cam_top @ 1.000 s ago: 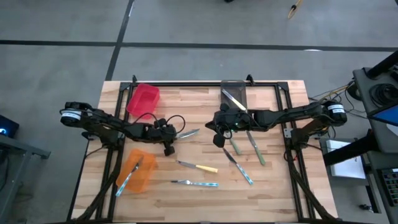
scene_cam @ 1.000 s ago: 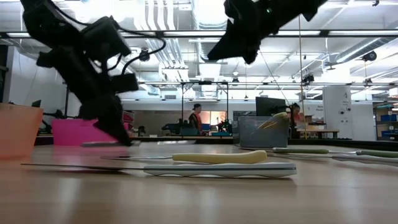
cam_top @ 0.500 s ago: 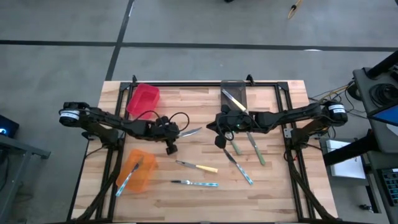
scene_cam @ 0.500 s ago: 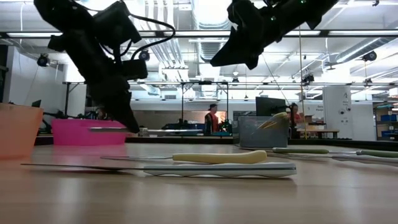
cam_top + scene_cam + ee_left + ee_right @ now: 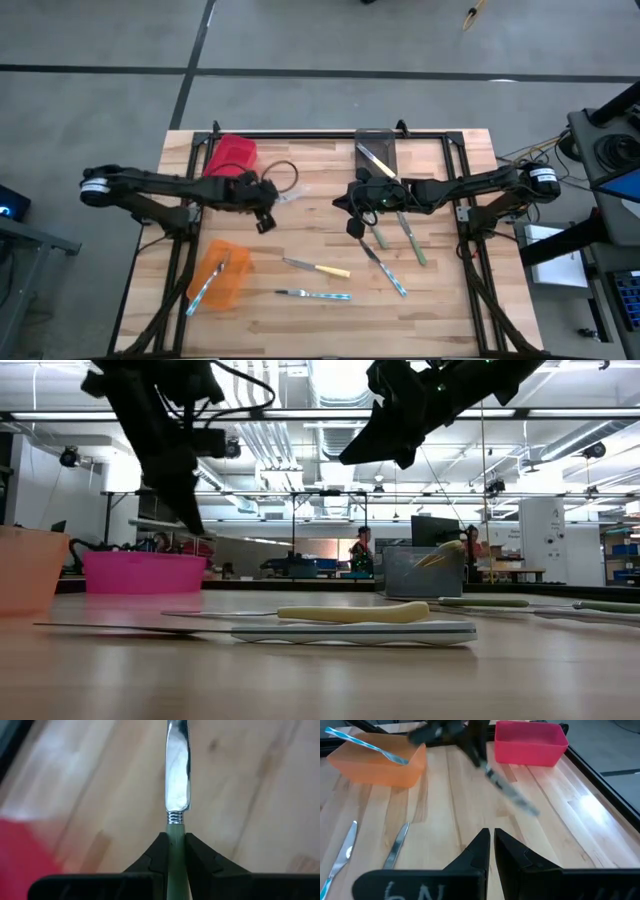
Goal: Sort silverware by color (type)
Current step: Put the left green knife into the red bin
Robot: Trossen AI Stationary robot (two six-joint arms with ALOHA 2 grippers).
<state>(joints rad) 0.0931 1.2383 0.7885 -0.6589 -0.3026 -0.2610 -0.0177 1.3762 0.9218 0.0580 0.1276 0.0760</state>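
Left gripper (image 5: pixel 175 851) holds a green-handled knife (image 5: pixel 177 785) in the air, blade pointing away from the wrist.

On the wooden surface (image 5: pixel 300 310), nearest the front edge lies a blue-handled knife (image 5: pixel 318 295), then a yellow-handled knife (image 5: pixel 322 268), both with the long axis across the surface. To the left stands the orange bin (image 5: pixel 222 275) with a utensil in it. Farther back, the left gripper clamps the green handle beside the red bin (image 5: pixel 231 157); the blade runs straight out between the fingers, toward the middle. The right gripper (image 5: pixel 490 842) hovers closed and empty near the centre, above more knives.
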